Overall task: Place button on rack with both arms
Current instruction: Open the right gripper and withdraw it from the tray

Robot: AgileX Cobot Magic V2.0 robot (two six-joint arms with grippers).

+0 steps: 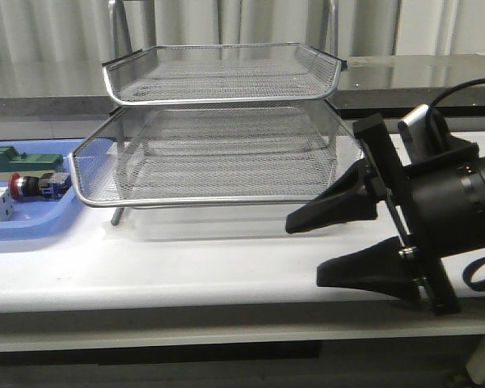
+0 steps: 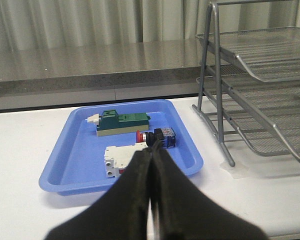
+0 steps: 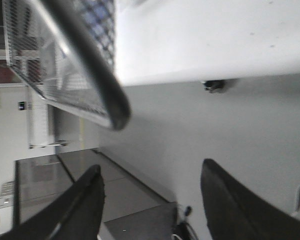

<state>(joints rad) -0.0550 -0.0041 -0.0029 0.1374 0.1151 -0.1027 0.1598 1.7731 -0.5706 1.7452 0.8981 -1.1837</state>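
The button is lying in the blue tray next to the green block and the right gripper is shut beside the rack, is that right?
Not quite. The right gripper is open, not shut: the front view shows its fingers spread apart beside the rack. The rest holds: the button lies in the blue tray next to the green block.

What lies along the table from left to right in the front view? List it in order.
Blue tray holding the green block and the button → rack → right gripper, fingers open.
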